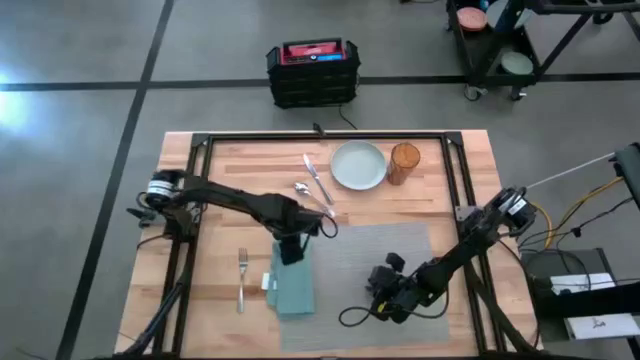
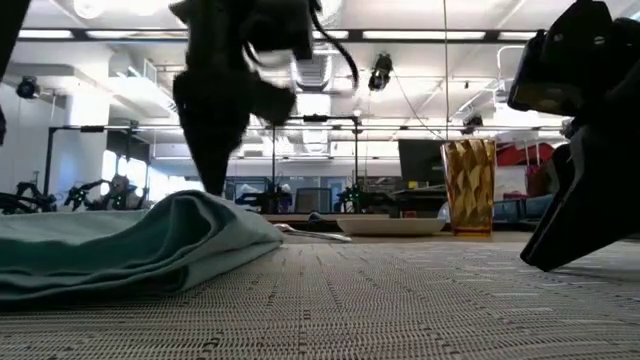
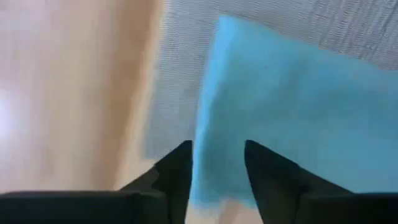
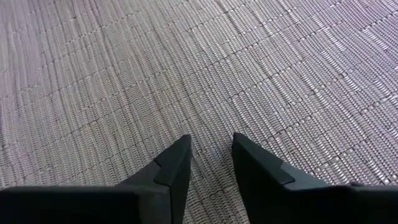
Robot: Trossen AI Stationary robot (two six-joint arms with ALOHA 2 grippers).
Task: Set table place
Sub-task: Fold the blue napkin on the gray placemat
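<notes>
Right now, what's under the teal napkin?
The napkin lies across the grey placemat's left edge, partly on the wooden table. Anything beneath its folds is hidden.

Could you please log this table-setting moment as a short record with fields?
surface: light wooden butcher-block table
mat: grey woven placemat
napkin: teal cloth napkin on the mat's left edge
left gripper: open, over the napkin
right gripper: open, low over the mat
fork: silver fork left of napkin, on wood
plate: pale round plate beyond the mat
glass: amber glass right of plate
</notes>
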